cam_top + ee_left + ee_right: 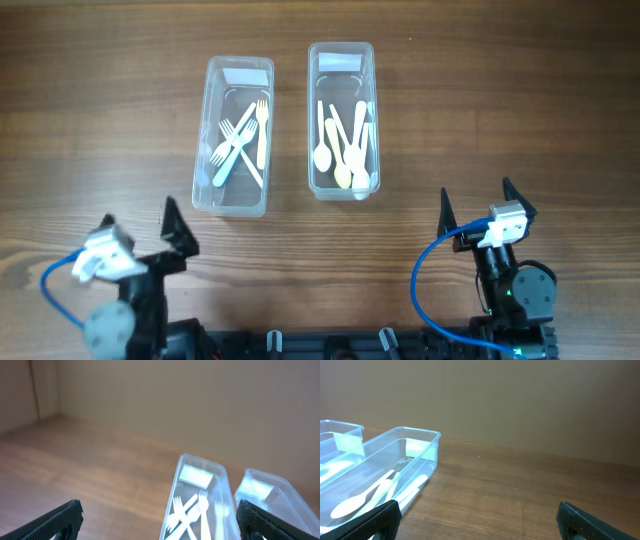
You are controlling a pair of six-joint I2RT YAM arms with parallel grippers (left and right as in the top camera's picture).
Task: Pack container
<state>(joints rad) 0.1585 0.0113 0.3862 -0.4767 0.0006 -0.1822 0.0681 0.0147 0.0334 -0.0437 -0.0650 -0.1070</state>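
Two clear plastic containers stand side by side at the middle back of the wooden table. The left container (209,140) holds several white forks (238,143); it also shows in the left wrist view (220,480) with the forks (189,512). The right container (371,120) holds several white and pale yellow spoons (345,145); it shows in the right wrist view (432,457) with the spoons (367,497). My left gripper (137,226) is open and empty near the front left. My right gripper (478,202) is open and empty near the front right. Both are well short of the containers.
The arm bases and blue cables (425,290) sit along the front edge. A plain wall rises behind the table in both wrist views.
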